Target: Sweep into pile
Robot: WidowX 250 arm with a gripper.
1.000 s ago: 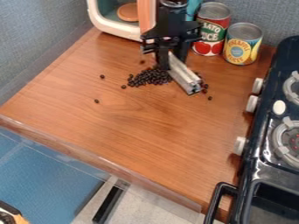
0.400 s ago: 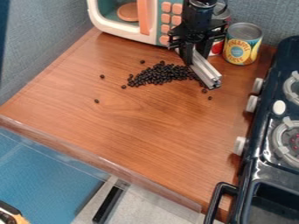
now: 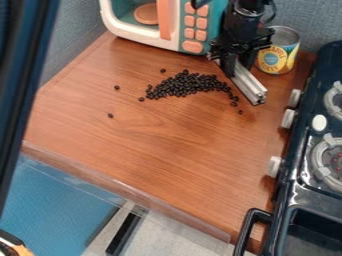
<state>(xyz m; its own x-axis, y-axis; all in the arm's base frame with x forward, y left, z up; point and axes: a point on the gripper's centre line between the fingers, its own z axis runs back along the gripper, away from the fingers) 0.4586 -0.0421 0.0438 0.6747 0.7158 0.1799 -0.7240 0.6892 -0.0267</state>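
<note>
My black gripper (image 3: 238, 62) hangs over the back right of the wooden counter, shut on a silver metal bar (image 3: 248, 86) that slants down toward the front right. The dark beans (image 3: 184, 85) lie to the left of the bar in a wide heap, with a thin tail running right and forward near the bar's left side. A few loose beans sit apart: one bean (image 3: 117, 87) at the left, another bean (image 3: 110, 115) farther forward, and one just behind the heap.
A toy microwave (image 3: 192, 30) stands at the back, left of the gripper. The pineapple can (image 3: 278, 52) is close behind and right of it. Along the right side is a toy stove (image 3: 314, 150) with white knobs. A dark blue, blurred shape (image 3: 27, 75) crosses the left edge.
The gripper has moved right with the bar, away from the heap, and more beans now show. The tomato can has become hidden behind the arm. A dark shape has come in at the left.
</note>
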